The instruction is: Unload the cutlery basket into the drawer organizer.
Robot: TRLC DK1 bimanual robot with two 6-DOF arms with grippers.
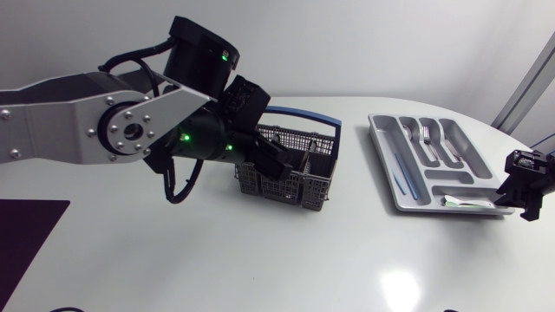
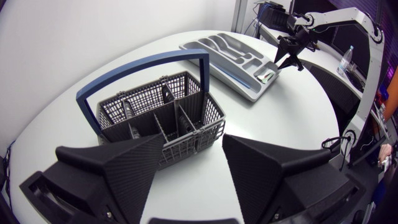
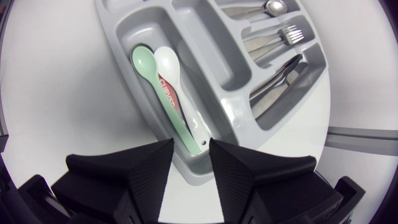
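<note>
left gripper (image 2: 193, 140) stands wide open with nothing between its fingers, and the cutlery basket (image 2: 155, 118) sits just ahead of them. seen from above, the basket is near the middle of the white worktop (image 1: 260, 260). its long axis runs about 10 to 4 o'clock and its blue handle (image 2: 143, 65) arches upright over it. the drawer organizer (image 3: 114, 28) lies well apart at the basket's 3 o'clock, long axis about 11 to 5 o'clock. right gripper (image 3: 191, 144) hangs at the organizer's 5 o'clock end, fingers only narrowly apart and gripping nothing. a green spoon (image 3: 163, 99) and a white spoon (image 3: 168, 65) lie side by side in the end compartment, handles pointing toward that gripper. a fork (image 3: 292, 34) lies in a long compartment.
</note>
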